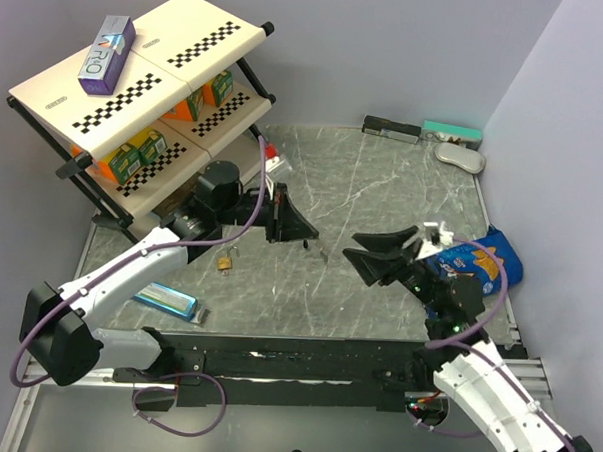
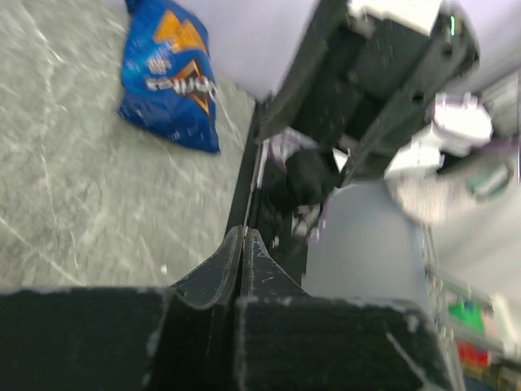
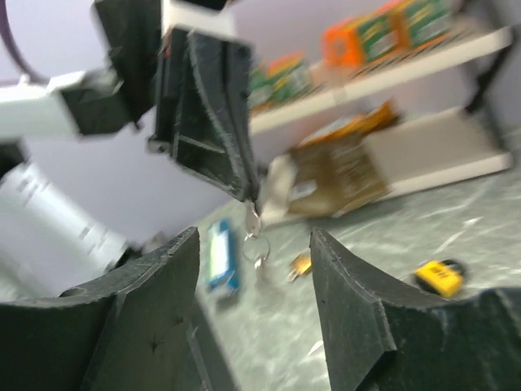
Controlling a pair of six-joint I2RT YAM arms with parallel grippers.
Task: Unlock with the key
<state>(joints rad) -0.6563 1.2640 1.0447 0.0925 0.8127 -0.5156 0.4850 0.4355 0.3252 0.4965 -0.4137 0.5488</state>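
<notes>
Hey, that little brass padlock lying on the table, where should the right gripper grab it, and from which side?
Pinch the padlock by its brass body, across the two narrow sides, coming straight down from above, since it appears to lie flat on the table. Leave its ends clear for the key pinched in the left gripper. The right gripper is open.

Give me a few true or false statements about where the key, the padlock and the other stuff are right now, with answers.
1. The left gripper is shut on the key, which hangs from its tips. True.
2. The right gripper holds the padlock. False: the gripper is open and empty, and the padlock lies on the table.
3. The blue snack bag sits on the shelf. False: it lies on the table beside the right arm.
4. A purple box lies on top of the shelf. True.
</notes>
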